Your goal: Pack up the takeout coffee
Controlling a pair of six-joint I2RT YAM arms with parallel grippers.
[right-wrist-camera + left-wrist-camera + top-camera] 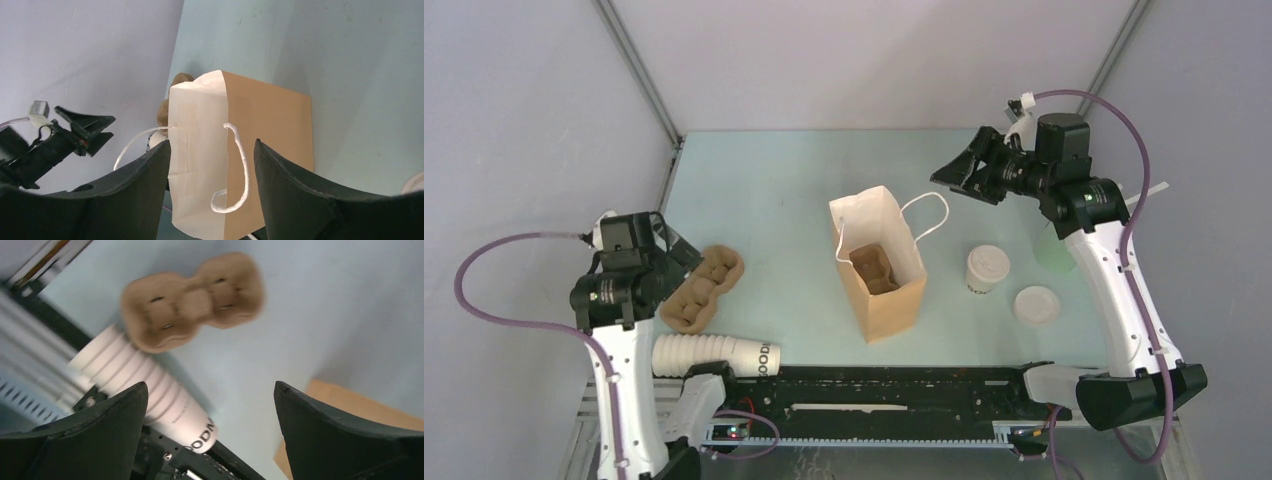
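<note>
Coffee (987, 269) stands clear of right pincer (952, 181).

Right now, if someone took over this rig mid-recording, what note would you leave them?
Left tool: open, empty, above the spare carrier and the cup stack.
Right tool: open, empty, raised, facing the paper bag.
Takeout coffee: lidded, upright on the table to the right of the bag, not held. A loose lid lies near it.
Done: the bag stands open, with what looks like a brown insert inside.
Left: grasp the coffee and lower it into the bag.
</note>
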